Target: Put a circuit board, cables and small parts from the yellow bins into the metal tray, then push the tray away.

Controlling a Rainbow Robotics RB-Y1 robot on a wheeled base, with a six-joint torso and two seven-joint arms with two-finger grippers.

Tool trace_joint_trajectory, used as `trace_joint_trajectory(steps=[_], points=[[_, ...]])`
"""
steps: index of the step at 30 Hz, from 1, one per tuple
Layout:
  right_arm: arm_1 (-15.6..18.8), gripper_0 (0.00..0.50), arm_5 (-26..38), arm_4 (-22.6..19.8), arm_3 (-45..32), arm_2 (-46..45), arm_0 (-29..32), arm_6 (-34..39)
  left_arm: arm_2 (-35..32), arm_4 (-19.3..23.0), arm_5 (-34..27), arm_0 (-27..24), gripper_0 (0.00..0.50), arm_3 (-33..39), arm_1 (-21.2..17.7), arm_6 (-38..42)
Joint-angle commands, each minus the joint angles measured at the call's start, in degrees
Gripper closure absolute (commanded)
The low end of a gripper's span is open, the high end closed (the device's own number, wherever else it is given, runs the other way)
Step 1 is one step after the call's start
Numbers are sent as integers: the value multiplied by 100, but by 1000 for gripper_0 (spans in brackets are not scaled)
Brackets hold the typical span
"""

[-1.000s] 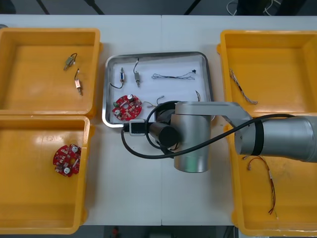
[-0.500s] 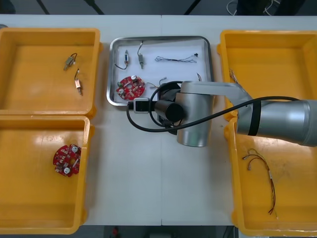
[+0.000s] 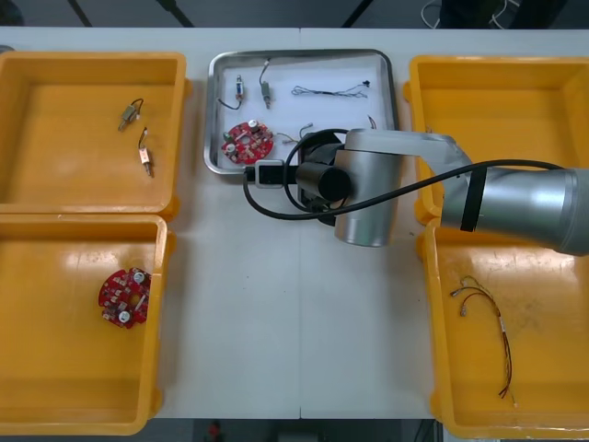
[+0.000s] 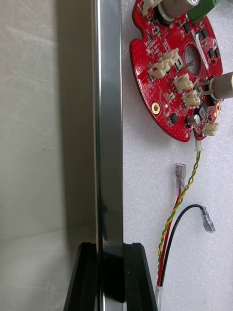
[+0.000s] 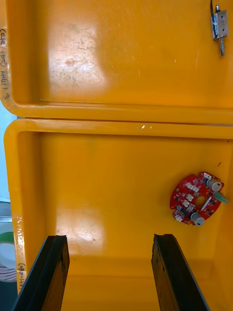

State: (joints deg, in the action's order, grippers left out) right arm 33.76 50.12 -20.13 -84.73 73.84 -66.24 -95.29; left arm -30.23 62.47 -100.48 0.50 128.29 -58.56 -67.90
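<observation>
Board (image 3: 248,141) + cables (image 3: 329,90) in tray (image 3: 211,110), tray btwn bins (image 3: 55,110)

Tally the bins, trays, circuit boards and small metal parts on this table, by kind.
yellow bins: 4
metal tray: 1
circuit boards: 2
small metal parts: 4
Total: 11

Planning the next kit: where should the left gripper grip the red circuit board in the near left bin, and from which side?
Likely across its round rim, straight down from above: the circuit board lies flat on the bin floor, parts standing up on it. It sits close to the yellow bin's inner wall, so close the left gripper's open fingers parallel to that wall.
</observation>
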Motion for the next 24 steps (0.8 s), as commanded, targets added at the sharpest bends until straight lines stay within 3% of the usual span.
trace_joint_trajectory(steps=[1,11,20,23,24], points=[[-107,500,-64,26,150,60,-328,-104,70,-59,37,108,0,135,29,23],[-388,500,-495,26,774,42,-416,-78,70,-59,37,108,0,135,29,23],[-432,500,-530,26,801,42,-469,-95,70,-59,37,108,0,135,29,23],[-432,384,-530,26,783,42,-469,-122,70,-59,37,108,0,135,29,23],[-450,294,-530,26,783,42,-460,-139,70,-59,37,108,0,135,29,23]])
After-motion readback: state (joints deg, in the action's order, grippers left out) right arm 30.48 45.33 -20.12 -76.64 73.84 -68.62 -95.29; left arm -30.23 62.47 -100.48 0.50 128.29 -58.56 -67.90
